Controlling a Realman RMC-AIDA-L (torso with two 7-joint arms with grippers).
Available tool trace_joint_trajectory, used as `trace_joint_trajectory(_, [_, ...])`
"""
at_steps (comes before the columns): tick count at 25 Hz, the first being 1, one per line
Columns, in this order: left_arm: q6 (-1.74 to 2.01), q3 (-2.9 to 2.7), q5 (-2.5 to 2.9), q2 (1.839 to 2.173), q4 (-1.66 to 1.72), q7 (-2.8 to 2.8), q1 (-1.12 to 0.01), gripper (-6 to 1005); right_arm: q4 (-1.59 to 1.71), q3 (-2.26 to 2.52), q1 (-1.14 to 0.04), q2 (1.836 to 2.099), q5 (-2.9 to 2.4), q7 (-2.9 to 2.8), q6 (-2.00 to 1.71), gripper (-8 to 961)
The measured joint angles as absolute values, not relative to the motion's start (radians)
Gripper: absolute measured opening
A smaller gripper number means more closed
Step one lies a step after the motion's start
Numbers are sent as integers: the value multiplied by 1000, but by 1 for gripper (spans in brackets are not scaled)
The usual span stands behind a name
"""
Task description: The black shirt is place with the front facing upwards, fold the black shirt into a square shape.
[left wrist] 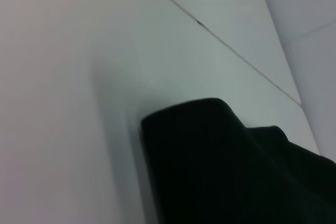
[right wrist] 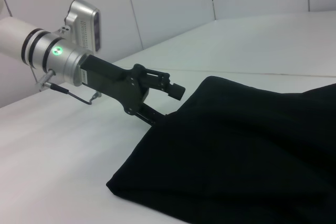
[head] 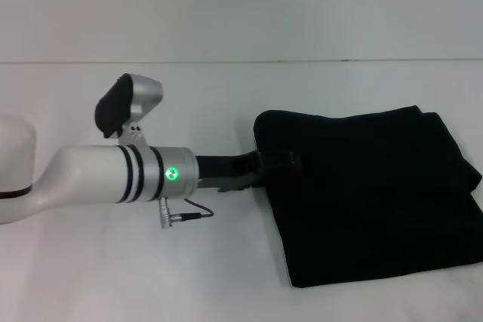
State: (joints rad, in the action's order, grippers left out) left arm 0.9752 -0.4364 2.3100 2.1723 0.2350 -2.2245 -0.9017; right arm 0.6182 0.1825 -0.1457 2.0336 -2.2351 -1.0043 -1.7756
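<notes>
Lay folded toward the right of the white worktop (head: 151, 277), the black shirt (head: 370, 194) — a dark, roughly square bundle, no lettering showing. Reached in from the left along the shirt's left edge, the left gripper (right wrist: 165, 100), one finger above the cloth and one at or under the hem, seemingly parted around that edge — not clamped. Right gripper out of sight. Nearer arm judged the left; any final tuck would run rightward.

Bright, even light; blurred left wrist view.
</notes>
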Motion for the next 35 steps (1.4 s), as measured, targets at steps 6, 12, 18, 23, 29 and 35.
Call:
trace_joint_trajectory(6, [943,-435,2306,2174,203,-2196,-926,902,618,182,-152,2034,-2234,-1011,-1775,918])
trace_joint_trajectory(12, [947,-455,2298,2174,194,-2170,-929,873,618,181,-156,2030,-2230,-1034,-1768,916])
trace_joint_trajectory(18, [953,-454,2282,2174,195,-2097,-921,792,618,178,-161,2030,-2227,-1034,-1770,915])
trace_joint_trajectory(23, [963,-453,2270,2174,191,-2068,-920,539,618,171,-164,2033,-2226,-1034,-1774,915])
trace_joint_trajectory(29, [964,-454,2270,2174,189,-2041,-920,273,618,163,-168,2031,-2226,-1034,-1792,915])
trace_joint_trajectory(35, [966,-452,2261,2174,192,-2032,-911,96,618,156,-170,2027,-2226,-1034,-1803,915])
